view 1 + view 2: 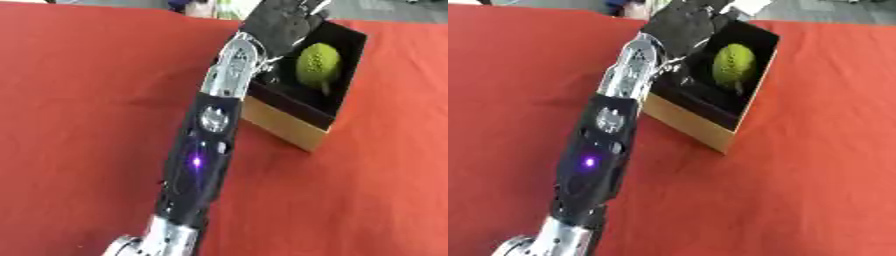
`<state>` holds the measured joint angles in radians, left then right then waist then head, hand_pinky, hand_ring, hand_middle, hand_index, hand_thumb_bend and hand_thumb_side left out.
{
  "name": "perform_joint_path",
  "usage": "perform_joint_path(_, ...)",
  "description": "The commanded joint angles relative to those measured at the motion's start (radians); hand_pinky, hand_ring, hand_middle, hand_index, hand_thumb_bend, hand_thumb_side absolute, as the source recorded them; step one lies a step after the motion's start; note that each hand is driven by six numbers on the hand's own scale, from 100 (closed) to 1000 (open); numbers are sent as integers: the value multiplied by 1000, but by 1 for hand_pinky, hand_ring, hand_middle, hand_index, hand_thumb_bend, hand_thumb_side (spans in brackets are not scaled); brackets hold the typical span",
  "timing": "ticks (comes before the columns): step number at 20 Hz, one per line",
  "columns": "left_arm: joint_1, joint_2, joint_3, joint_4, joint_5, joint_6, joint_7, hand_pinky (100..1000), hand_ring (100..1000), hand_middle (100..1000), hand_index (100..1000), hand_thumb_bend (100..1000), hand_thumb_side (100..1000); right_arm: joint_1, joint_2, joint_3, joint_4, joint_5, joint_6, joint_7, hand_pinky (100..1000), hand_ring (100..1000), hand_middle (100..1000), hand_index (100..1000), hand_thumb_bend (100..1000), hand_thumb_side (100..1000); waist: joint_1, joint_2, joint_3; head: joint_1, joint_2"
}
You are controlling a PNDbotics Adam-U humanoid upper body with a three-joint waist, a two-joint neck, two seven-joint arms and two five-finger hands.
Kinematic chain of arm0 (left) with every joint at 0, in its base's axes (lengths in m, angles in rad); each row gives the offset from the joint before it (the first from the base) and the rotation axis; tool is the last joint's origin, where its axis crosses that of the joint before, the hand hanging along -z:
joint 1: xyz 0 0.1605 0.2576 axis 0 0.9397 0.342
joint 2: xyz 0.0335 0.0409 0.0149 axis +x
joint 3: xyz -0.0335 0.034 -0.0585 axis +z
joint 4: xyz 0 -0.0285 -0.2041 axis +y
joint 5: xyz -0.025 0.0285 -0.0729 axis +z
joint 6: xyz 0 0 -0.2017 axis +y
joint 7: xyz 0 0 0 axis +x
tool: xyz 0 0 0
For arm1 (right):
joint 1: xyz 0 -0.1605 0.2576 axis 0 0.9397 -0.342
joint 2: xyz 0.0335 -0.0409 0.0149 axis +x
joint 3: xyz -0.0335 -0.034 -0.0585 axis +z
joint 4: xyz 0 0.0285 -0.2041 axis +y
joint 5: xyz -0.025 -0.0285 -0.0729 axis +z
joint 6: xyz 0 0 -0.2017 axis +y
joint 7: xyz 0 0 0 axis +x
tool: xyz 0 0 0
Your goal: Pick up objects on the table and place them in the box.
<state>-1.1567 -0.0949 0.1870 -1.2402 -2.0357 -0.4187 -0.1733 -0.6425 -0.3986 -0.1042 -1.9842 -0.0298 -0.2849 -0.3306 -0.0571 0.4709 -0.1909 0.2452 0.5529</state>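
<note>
Already resting inside the black-lined box, yellow-green fruit, with left hand over the box's far-left rim, grip state impossible to tell, so risking a snagged wall and a dragged box across red tablecloth on withdrawal.

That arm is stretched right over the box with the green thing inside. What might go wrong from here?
The left hand hangs over the box, close to the green fruit. Pulling back, the forearm could catch the box's near wall and drag or tip it on the red cloth, or the hand could knock the fruit.
</note>
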Motion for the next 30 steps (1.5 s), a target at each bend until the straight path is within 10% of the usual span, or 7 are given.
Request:
perform_joint_path(1, -10, -4, -5, -15, -16, -1, -9, 858, 1000, 1000, 1000, 857, 133, -13, -15, -5, -16, 2, 4, -1, 758, 726, 567, 772, 100, 662, -4, -35, -1, 2, -11)
perform_joint_path(8, -6, 0, -9, -36, 35, 33, 28, 859, 1000, 1000, 953, 786, 100, -10, -16, -3, -16, 5, 7, -1, 758, 726, 566, 771, 100, 661, -4, -41, 1, -7, -5)
perform_joint_path(10, -11, 10, -6, -43, 101, 42, 59, 855, 921, 918, 833, 486, 100, -7, -19, -5, -16, 7, 8, -2, 757, 726, 566, 771, 100, 662, -2, -47, 6, -29, 7)
perform_joint_path(15, -58, 105, -1, 13, 578, 0, 105, 772, 685, 690, 656, 100, 100, 11, -37, -9, -16, 17, 12, -12, 757, 724, 565, 770, 100, 662, 11, -66, 29, -152, 72)
perform_joint_path(23, -100, 256, -6, 28, 1269, 12, -100, 718, 516, 523, 541, 100, 135, 31, -64, -12, -16, 26, 17, -22, 756, 722, 563, 770, 100, 663, 27, -88, 67, -252, 133)
perform_joint_path(30, -48, 411, -62, -110, 1805, 123, -69, 715, 502, 506, 526, 100, 281, 68, -88, -31, -16, 46, 18, -42, 753, 720, 563, 770, 100, 664, 23, -111, 144, -292, 156)
